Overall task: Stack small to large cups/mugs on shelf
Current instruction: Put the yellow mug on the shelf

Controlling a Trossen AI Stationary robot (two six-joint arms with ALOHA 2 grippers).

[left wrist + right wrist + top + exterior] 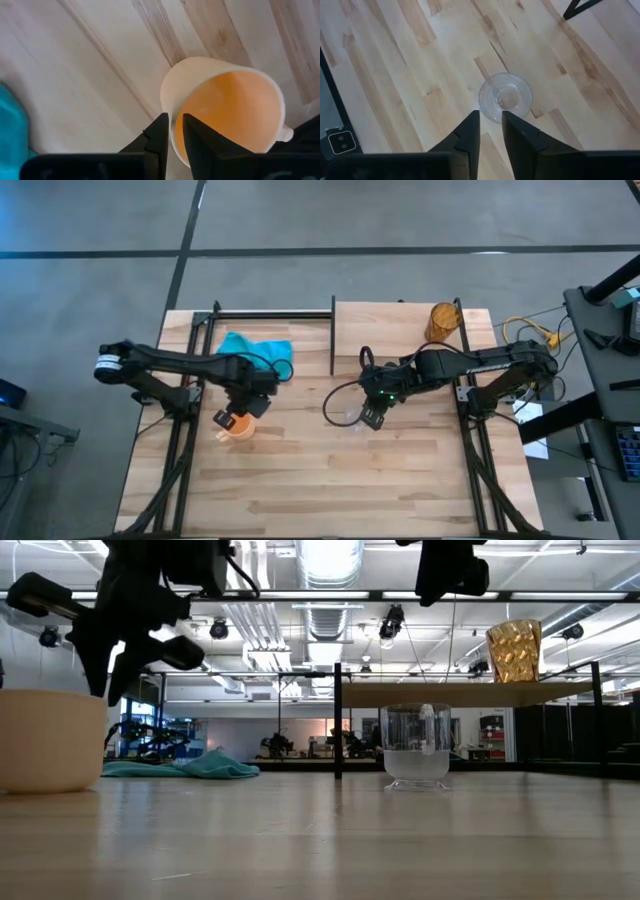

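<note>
Orange mug (241, 427) under left end effector (228, 418); bare planks around glass cup (349, 416)

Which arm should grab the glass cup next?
Right. The right gripper hangs directly above the glass cup; the left gripper is across the table over the orange mug.

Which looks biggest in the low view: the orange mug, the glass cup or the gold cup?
1. Orange mug, though it sits nearest the camera.
2. Glass cup.
3. Gold cup on the shelf, farther back, so unsure.
</note>
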